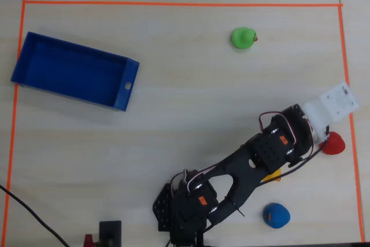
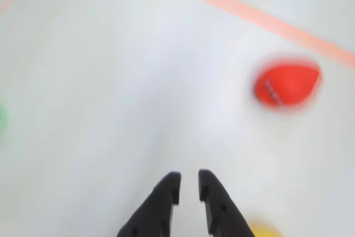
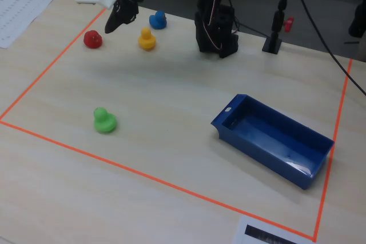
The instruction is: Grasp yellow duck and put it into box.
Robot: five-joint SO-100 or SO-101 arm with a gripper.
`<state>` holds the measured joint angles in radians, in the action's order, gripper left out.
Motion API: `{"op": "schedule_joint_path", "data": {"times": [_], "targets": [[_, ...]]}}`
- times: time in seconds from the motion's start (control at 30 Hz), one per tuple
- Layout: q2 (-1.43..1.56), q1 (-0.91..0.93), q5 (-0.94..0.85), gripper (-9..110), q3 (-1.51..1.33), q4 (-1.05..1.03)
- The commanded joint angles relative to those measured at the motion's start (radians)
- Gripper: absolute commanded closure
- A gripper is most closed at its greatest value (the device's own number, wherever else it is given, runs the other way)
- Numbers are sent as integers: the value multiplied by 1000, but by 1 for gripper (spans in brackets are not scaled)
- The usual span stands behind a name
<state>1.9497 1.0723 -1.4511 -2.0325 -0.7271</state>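
Observation:
The yellow duck [image 3: 147, 39] stands on the table near the arm's base. In the overhead view only a sliver of the yellow duck [image 1: 276, 174] shows under the arm. In the wrist view its yellow top [image 2: 265, 230] peeks in at the bottom edge, right of the fingers. My gripper [image 2: 189, 178] hangs above bare table between the yellow and red ducks. It is shut, with only a thin slit between the black fingertips and nothing held. In the fixed view the gripper [image 3: 110, 28] points down, left of the yellow duck. The blue box [image 1: 72, 70] lies far off, also seen in the fixed view [image 3: 274, 141].
A red duck [image 2: 287, 84] sits ahead and right of the gripper, close to the orange tape border [image 2: 249, 12]. A blue duck [image 1: 276, 214] stands near the arm's base. A green duck [image 1: 243, 37] stands alone mid-table. The arm's base [image 3: 216, 32] stands at the table's edge.

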Motion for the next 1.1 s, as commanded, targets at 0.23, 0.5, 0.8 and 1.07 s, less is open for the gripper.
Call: {"op": "schedule_joint_path", "data": {"times": [0.23,0.5,0.8,1.07], "targets": [[350,121,-11,94,-137,-477],[454,110,-3,74,-221,-479],[347,143,58,61,-104,-546],[29,186,167,62,156,-483]]}}
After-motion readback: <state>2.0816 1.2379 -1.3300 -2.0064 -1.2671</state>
